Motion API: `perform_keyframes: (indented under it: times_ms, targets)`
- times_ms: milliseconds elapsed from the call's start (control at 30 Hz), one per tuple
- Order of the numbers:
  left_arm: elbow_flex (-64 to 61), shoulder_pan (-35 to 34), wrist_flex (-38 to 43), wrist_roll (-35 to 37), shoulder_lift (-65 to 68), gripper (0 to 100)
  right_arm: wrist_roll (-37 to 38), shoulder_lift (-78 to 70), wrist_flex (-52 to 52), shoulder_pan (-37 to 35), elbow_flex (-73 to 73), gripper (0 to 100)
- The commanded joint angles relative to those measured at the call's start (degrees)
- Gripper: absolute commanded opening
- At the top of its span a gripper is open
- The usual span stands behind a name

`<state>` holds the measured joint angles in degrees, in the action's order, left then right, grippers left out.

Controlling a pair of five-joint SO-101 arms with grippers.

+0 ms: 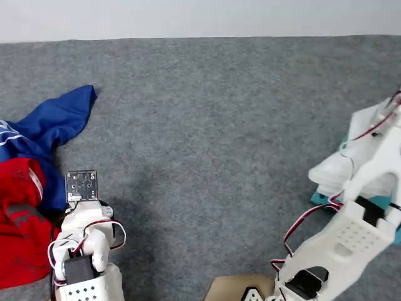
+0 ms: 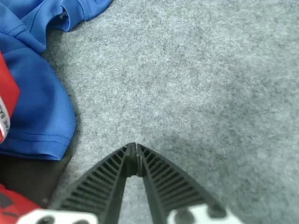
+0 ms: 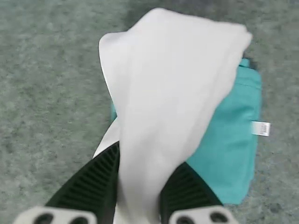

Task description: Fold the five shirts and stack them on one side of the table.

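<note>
The right hand (image 3: pixel 140 179) gripped the white shirt (image 3: pixel 173 79) over the folded teal shirt (image 3: pixel 233 149) at the surface's (image 1: pixel 219 125) three o'clock; laying it squarely on top seemed wise. The left hand (image 2: pixel 135 156), pinched shut and empty, hung beside the blue shirt (image 2: pixel 37 107) at nine o'clock.

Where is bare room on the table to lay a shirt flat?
The wide middle of the table is bare, between the blue shirt and the white shirt. Crowded: the red shirt against the blue one, and the white shirt on the teal shirt.
</note>
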<state>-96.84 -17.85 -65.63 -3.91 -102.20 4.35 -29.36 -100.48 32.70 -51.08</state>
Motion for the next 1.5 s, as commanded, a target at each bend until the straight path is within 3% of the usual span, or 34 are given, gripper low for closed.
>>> perform_keyframes:
  times_ms: [0, 333, 633, 767, 900, 1000, 1267, 1467]
  targets:
    - [0.22, -0.26, -0.35, 0.53, -0.18, 1, 1.32, -2.42, -1.27, 2.95, -0.53, 0.8]
    - [0.22, -0.26, -0.35, 0.53, -0.18, 1, 1.58, -11.82, 4.53, 6.9, -0.88, 0.8]
    - [0.22, -0.26, -0.35, 0.53, -0.18, 1, 11.87, -16.75, 10.07, 10.42, -0.62, 1.9]
    - [0.22, -0.26, -0.35, 0.53, -0.18, 1, 12.75, -18.42, 5.67, 10.51, -0.88, 16.2]
    - [0.22, -0.26, -0.35, 0.53, -0.18, 1, 8.44, -15.08, 1.8, 10.33, -0.88, 33.3]
    - [0.22, -0.26, -0.35, 0.53, -0.18, 1, 7.56, -10.24, -0.48, 9.54, -0.88, 39.6]
    - [0.22, -0.26, -0.35, 0.53, -0.18, 1, 7.82, 0.31, -2.24, 7.25, -0.53, 29.9]
    - [0.22, -0.26, -0.35, 0.53, -0.18, 1, 7.74, 1.19, -2.33, 3.74, 5.1, 5.9]
